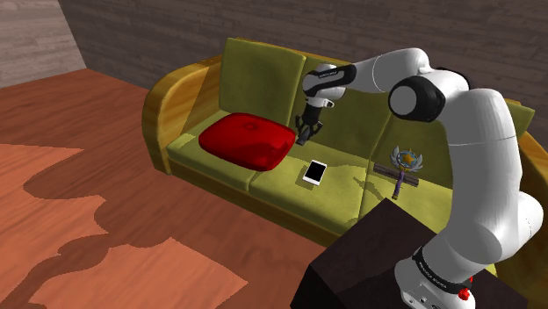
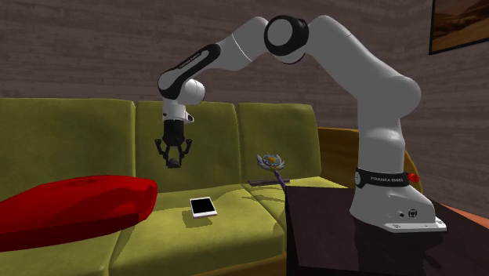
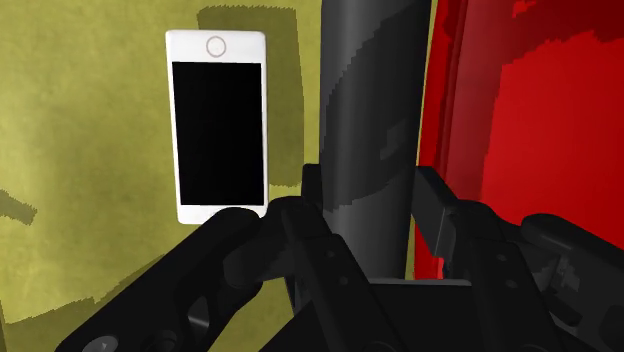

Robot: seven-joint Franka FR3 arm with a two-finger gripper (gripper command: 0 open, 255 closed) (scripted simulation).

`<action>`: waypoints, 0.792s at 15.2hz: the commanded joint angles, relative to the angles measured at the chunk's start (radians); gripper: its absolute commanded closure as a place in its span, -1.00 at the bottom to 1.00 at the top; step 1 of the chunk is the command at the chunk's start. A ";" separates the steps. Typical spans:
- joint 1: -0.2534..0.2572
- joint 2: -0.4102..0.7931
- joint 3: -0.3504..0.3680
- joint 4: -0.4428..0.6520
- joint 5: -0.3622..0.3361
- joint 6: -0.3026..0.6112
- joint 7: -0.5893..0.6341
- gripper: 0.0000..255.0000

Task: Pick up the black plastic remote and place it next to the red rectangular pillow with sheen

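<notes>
A long black remote (image 3: 375, 110) is clasped between the fingers of my gripper (image 3: 370, 200), which is shut on it. The gripper (image 1: 306, 132) hangs above the olive sofa seat (image 1: 281, 180), just off the right edge of the glossy red pillow (image 1: 248, 140) in the shoulder view. In the second exterior view the gripper (image 2: 173, 159) points down with the remote (image 2: 173, 164) a little above the cushion, up and to the right of the red pillow (image 2: 74, 205). Through the wrist camera the pillow (image 3: 530, 120) lies right beside the held remote.
A white phone with a black screen (image 1: 314, 172) (image 2: 203, 206) (image 3: 218, 125) lies flat on the seat on the remote's other side. A purple-stemmed flower ornament (image 1: 402, 165) (image 2: 270, 164) lies further along the sofa. The dark stand (image 1: 378, 263) sits against the sofa front.
</notes>
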 commanded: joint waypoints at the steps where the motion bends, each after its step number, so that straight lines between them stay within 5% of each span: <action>1: 0.000 0.011 0.001 -0.007 0.002 0.018 -0.004 1.00; 12: -0.004 0.098 0.010 -0.013 0.016 0.110 -0.025 1.00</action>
